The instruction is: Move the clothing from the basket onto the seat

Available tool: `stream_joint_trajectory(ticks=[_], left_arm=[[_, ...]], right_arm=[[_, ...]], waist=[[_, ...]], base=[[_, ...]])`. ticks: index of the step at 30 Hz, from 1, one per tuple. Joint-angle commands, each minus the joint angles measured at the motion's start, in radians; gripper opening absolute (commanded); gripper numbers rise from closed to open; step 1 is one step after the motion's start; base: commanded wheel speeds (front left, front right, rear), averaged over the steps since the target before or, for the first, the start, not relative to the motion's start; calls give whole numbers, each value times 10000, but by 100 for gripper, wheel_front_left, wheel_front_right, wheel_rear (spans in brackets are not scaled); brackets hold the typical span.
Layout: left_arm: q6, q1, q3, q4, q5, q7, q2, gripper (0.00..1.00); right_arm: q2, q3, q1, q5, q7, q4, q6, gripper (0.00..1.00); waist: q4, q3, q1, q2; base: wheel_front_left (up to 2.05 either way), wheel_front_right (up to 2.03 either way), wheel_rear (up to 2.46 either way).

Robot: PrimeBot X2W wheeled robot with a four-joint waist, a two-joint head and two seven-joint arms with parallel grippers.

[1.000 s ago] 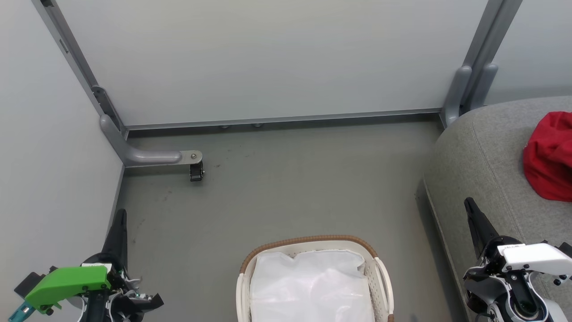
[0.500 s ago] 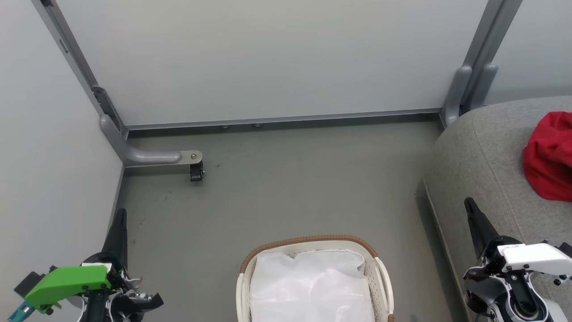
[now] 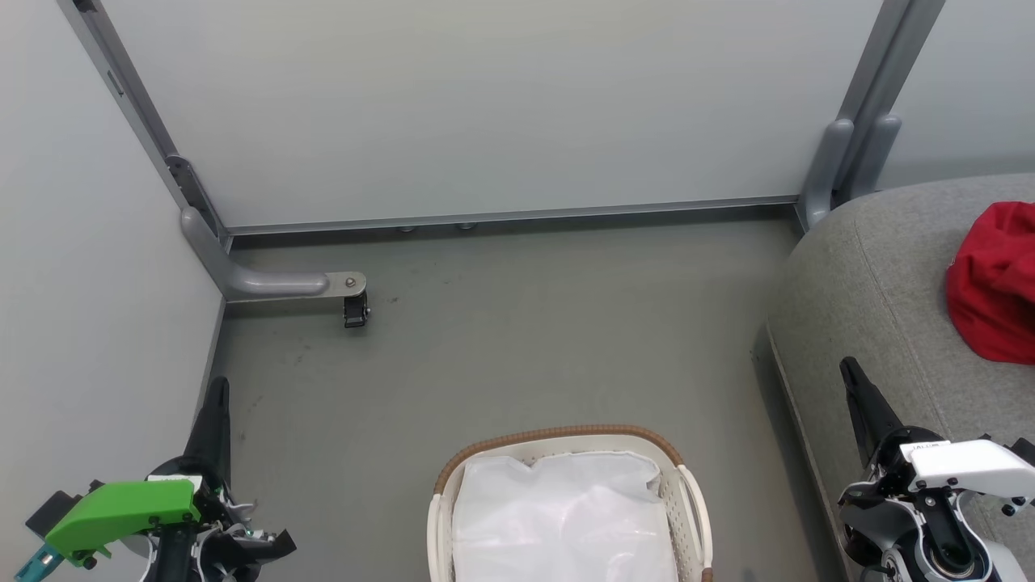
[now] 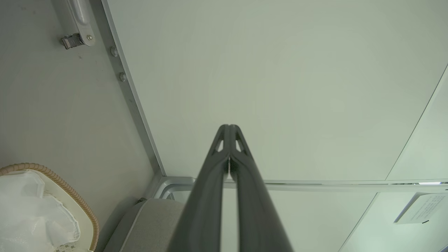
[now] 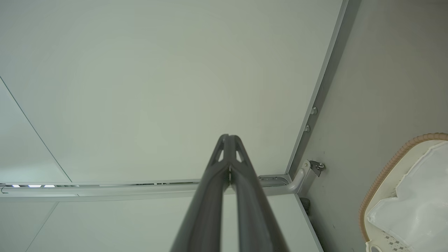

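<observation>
Head view shows the left end effector (image 3: 217, 396) and right end effector (image 3: 851, 376) both closed together on nothing. The unloading looks finished, so they are best parked clear of the white liner (image 3: 558, 517). Each points forward, about level, from a low forearm at rest, with the basket (image 3: 558, 434) between them and the red clothing (image 3: 994, 283) lying on the seat (image 3: 873, 283), ahead and right of the right one.

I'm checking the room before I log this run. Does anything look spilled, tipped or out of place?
Nothing stands out. The basket stands upright on the floor with its white liner inside, and the red clothing lies bunched on the grey seat.
</observation>
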Motion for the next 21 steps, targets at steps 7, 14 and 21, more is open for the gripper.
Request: stream_joint_trajectory(ticks=[7,14,21], left_arm=[[-53,-129,20,-21,-29,31,70,0],[-53,-129,19,-21,-29,31,70,0],[-53,-128,19,-21,-30,31,70,0]], right_arm=[[-55,-20,102,36,32,-41,-7,0],[-55,-20,102,36,32,-41,-7,0],[-55,-19,102,37,32,-41,-7,0]], waist=[[0,0,0,0],[0,0,0,0],[0,0,0,0]], base=[[0,0,0],[0,0,0],[0,0,0]])
